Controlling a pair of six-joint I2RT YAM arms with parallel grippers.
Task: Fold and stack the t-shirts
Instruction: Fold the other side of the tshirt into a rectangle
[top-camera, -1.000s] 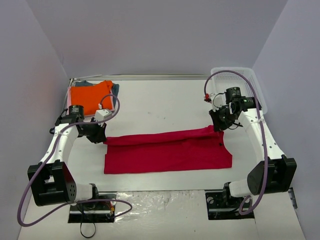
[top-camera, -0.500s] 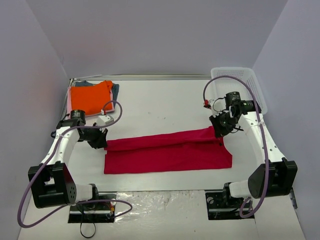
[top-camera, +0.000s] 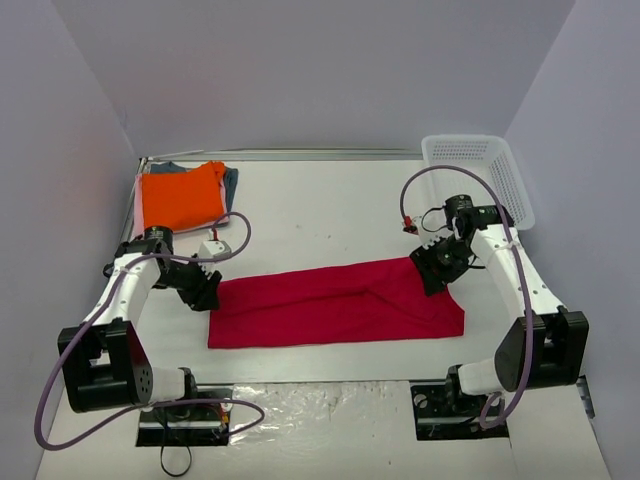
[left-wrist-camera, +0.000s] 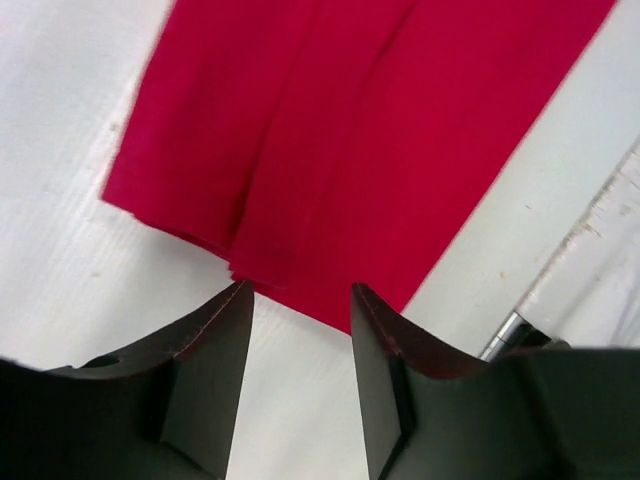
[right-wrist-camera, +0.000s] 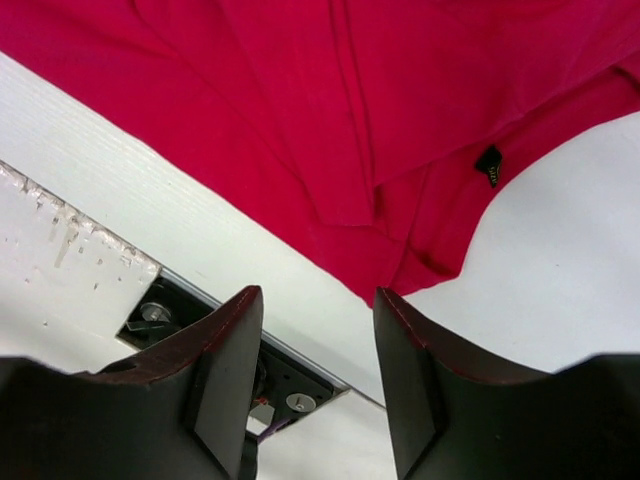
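The large crimson-red t-shirt (top-camera: 335, 305) lies flat on the table as a long band folded lengthwise. My left gripper (top-camera: 205, 290) is at its left end, open and empty, with the shirt's folded edge (left-wrist-camera: 380, 130) just beyond the fingertips (left-wrist-camera: 235, 300). My right gripper (top-camera: 436, 272) is over the shirt's right end, open and empty above the red cloth (right-wrist-camera: 300, 100), which shows a small black tag (right-wrist-camera: 489, 165). A folded orange t-shirt (top-camera: 180, 195) tops a stack at the far left, with a pale pink edge (top-camera: 137, 212) and a grey-blue one (top-camera: 232, 180) under it.
A white mesh basket (top-camera: 480, 165) stands at the far right corner, behind the right arm. The table's near edge and an arm mount (right-wrist-camera: 200, 340) show under the right gripper. Purple cables loop off both arms.
Both grippers have moved toward the near side along the shirt's ends. The shirt's far flap has come down with them and now lies folded over the rest.
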